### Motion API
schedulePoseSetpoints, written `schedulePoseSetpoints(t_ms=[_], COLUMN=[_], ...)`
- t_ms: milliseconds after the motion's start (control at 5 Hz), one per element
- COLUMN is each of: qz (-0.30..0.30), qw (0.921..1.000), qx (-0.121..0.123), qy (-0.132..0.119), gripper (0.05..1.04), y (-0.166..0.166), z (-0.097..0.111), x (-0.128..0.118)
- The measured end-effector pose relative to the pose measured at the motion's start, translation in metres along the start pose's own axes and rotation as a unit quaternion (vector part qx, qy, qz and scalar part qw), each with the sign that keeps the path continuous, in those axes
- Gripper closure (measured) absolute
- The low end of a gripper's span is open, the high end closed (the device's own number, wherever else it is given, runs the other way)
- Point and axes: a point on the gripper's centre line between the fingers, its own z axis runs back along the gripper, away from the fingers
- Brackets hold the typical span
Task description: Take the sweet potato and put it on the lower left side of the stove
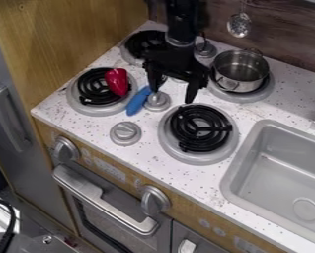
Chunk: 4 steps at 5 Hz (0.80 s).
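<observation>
Gripper hangs open, fingers apart; leftward in view, a blue object lies just beside it, then the red sweet potato, lengthwise near to far, on the front-left burner

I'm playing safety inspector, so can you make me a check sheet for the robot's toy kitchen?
Surface: speckled white counter, with a grey sink set in it.
Job's things: red toy, probably the sweet potato, on the lower left burner.
Clutter: blue thing beside a silver knob; metal pot on the upper right burner.
Gripper: over the counter, fingers apart.
Cables: black cable at the view's lower left.
Surroundings: wooden side panel; strainer or ladle hanging behind.
</observation>
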Motion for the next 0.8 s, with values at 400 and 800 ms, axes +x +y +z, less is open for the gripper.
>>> schedulePoseSetpoints(t_ms=[400,800], qz=[0.055,0.125], qw=[0.9982,0.9914], qx=[0.023,0.039], qy=[0.009,0.007], gripper=[0.084,0.084], y=[0.045,0.092], z=[-0.019,-0.018], x=[0.031,0.053])
